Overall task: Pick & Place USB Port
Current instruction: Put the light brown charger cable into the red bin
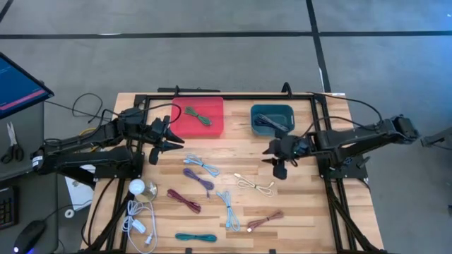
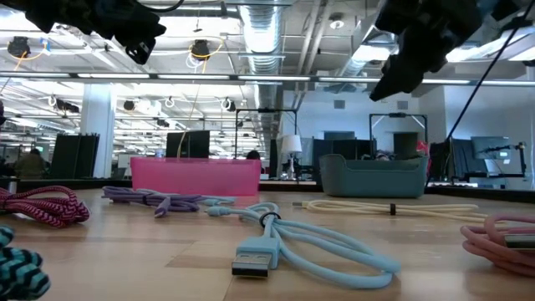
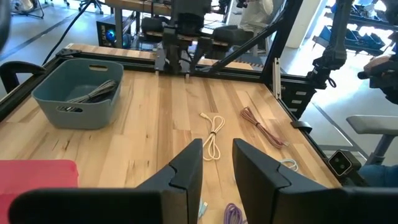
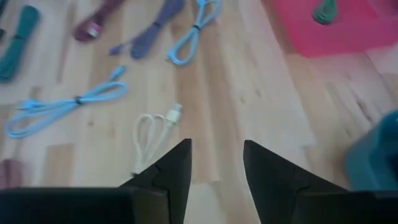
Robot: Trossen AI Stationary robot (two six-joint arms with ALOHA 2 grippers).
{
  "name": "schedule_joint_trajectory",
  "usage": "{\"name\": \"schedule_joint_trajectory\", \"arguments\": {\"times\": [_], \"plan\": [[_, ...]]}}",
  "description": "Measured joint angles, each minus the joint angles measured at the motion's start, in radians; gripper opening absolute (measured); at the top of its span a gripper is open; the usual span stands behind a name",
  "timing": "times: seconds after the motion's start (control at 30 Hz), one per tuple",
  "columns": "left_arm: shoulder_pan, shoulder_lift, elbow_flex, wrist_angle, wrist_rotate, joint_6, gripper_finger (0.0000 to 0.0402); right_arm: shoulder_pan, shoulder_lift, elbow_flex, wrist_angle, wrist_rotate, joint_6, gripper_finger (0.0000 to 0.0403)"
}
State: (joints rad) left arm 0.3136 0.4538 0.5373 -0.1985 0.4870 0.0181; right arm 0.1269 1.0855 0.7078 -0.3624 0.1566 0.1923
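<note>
Several coiled USB cables lie flat on the wooden table: cream [image 1: 256, 185] [image 4: 152, 134], light blue [image 1: 201, 164], purple [image 1: 198, 178], maroon [image 1: 183, 200], pink [image 1: 265, 221] and teal [image 1: 195, 238]. A red tray [image 1: 200, 116] holds a green cable [image 1: 198, 115]. A teal bin [image 1: 272, 118] holds a dark grey cable [image 3: 93, 93]. My right gripper [image 1: 277, 168] [image 4: 217, 162] hangs open above the table between the bin and the cream cable, tipped downward, nothing between its fingers. My left gripper [image 1: 178, 143] [image 3: 217, 165] waits open near the red tray's front edge, pointing level across the table.
A white cable [image 1: 138, 219] and a white round plug [image 1: 137, 188] lie at the front left. A second light blue cable [image 1: 228, 209] [image 2: 284, 242] lies near the front centre. Bare wood shows between the two containers and the cables. Dark frame rails run along the table's edges.
</note>
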Motion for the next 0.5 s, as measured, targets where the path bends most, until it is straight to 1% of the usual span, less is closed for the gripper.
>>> {"name": "schedule_joint_trajectory", "arguments": {"times": [0.13,0.3,0.5], "plan": [[0.000,0.000,0.000,0.000,0.000,0.000,0.0087,0.045,0.000,0.000,0.008,0.000,0.040,0.0142],[0.000,0.000,0.000,0.000,0.000,0.000,0.0087,0.104,0.000,0.000,0.008,-0.003,0.045,0.0146],[0.000,0.000,0.000,0.000,0.000,0.000,0.0087,0.176,0.000,0.000,0.048,-0.003,0.045,0.0136]]}}
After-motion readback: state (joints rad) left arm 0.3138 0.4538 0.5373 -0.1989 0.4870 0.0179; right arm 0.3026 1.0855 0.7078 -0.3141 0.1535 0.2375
